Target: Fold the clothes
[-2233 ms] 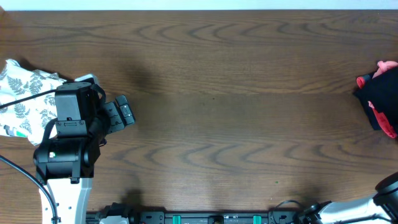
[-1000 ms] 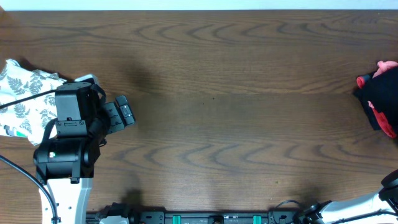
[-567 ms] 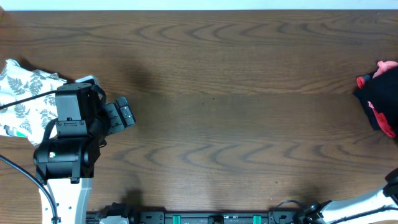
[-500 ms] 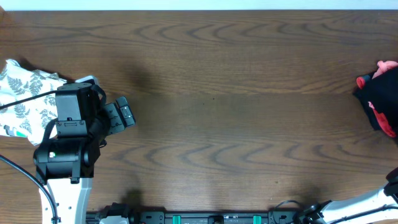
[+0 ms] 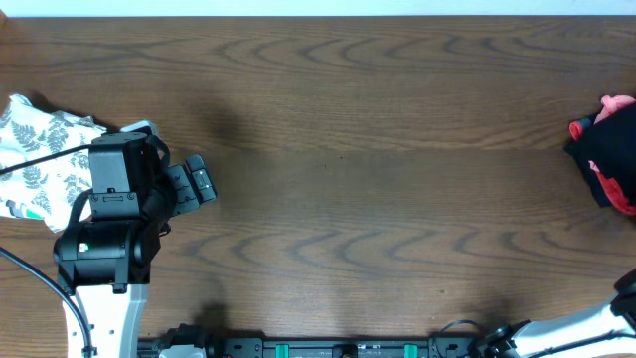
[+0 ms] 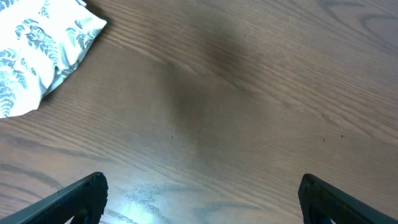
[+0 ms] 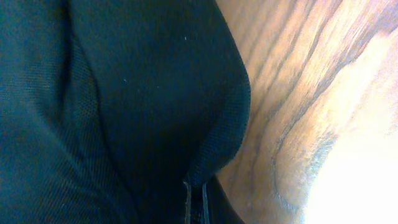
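Limp, light black garment (image 7: 124, 93): right gripper (image 7: 194, 202) jaws pinched shut on its edge; left gripper (image 6: 202, 199) jaws wide, empty.

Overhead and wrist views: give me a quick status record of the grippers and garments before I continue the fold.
left gripper: open, empty, above bare table
right gripper: shut on black garment, outside the overhead view
fern-print garment: table's left end, not held
black piece with red trim: table's right end, held by right gripper
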Tool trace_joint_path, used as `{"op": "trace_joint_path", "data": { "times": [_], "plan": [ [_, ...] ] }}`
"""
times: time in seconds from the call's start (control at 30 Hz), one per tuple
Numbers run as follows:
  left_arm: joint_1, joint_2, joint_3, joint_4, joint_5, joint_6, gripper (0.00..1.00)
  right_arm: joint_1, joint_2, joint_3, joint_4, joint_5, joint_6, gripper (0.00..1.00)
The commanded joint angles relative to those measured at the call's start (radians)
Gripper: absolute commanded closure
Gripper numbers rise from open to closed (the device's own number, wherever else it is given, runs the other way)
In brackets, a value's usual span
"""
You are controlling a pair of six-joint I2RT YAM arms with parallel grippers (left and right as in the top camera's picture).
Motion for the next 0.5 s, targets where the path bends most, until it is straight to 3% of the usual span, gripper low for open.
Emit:
{"op": "trace_joint_path", "data": {
  "times": [0.0,0.23,0.47],
  "plan": [
    [-0.002,0.0,0.023,-0.003,-0.001,0.017,0.02,-0.002,-0.155,0.002,-0.015,-0.026,0.0,0.99],
    [-0.002,0.0,0.023,-0.003,-0.001,0.017,0.02,0.014,-0.367,0.002,-0.105,-0.011,-0.002,0.99],
    [-0.002,0.0,0.023,-0.006,-0.001,0.017,0.02,0.074,-0.449,0.002,-0.154,-0.013,-0.021,0.99]
  ]
}}
